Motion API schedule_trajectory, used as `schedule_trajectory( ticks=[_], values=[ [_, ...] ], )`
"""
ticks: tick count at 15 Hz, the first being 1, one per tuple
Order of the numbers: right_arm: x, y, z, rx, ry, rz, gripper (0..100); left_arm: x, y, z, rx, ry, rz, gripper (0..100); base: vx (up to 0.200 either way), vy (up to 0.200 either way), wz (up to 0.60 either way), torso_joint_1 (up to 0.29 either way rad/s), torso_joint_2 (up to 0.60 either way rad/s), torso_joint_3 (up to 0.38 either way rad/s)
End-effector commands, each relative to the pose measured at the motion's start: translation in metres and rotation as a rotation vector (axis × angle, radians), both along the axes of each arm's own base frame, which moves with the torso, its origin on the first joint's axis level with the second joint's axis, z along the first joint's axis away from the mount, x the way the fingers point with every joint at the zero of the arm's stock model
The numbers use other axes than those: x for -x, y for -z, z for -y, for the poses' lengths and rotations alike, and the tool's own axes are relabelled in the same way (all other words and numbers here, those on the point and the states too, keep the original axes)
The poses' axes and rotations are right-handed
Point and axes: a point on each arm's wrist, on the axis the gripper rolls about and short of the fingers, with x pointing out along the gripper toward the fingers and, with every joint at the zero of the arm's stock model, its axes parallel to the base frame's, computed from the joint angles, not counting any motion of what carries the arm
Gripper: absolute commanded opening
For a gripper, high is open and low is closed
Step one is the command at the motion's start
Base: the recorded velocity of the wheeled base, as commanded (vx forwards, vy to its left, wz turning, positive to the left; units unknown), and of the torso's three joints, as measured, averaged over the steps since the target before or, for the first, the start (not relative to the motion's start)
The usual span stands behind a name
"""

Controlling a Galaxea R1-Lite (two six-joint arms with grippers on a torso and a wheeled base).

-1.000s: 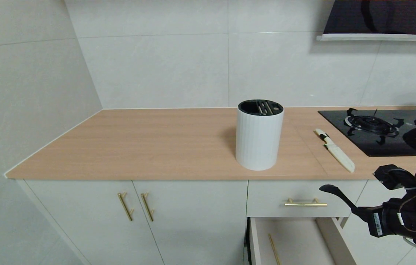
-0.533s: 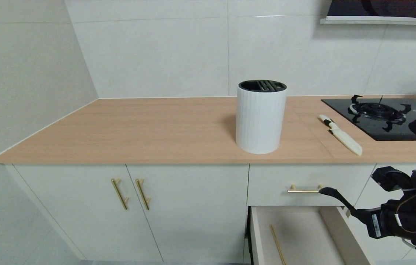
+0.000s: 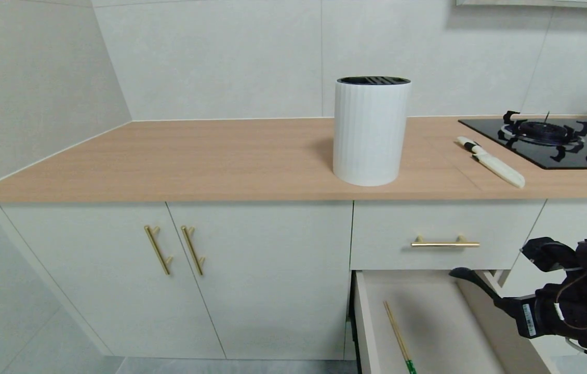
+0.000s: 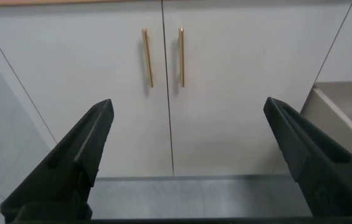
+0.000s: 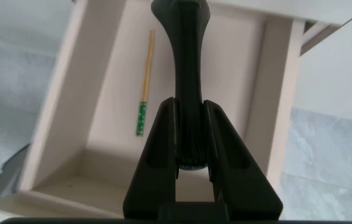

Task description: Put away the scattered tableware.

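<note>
Open drawer (image 3: 428, 311) below, black utensil (image 5: 185, 43) between right gripper (image 5: 190, 109) jaws.

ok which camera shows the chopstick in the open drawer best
The right wrist view: the chopstick lies whole on the drawer floor. The head view crops its green end; the left wrist view faces the cabinet doors.

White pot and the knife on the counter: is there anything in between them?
No. In the head view, only bare wooden counter lies between the white pot and the knife; nothing sits in that stretch.
</note>
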Motion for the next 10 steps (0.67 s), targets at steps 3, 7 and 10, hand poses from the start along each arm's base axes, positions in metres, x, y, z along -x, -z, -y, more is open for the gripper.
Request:
schedule_trajectory(
  ticks=[3, 7, 10],
  values=[
    [-0.0005, 0.0017, 0.0001, 0.001, 0.001, -0.008, 0, 0.0000, 0.0001, 0.0000, 0.000, 0.000, -0.001, 100, 0.000, 0.000, 0.00, -0.162, 0.47, 0.299],
    [-0.0005, 0.0017, -0.0002, 0.001, -0.001, -0.008, 0, 0.0000, 0.0001, 0.0000, 0.000, 0.000, -0.001, 100, 0.000, 0.000, 0.00, -0.061, 0.18, 0.116],
    [-0.0003, 0.0024, -0.0002, 0.002, -0.001, -0.011, 0, 0.0000, 0.0001, 0.0000, 0.000, 0.000, -0.001, 100, 0.000, 0.000, 0.00, 0.000, 0.00, 0.000]
  ],
)
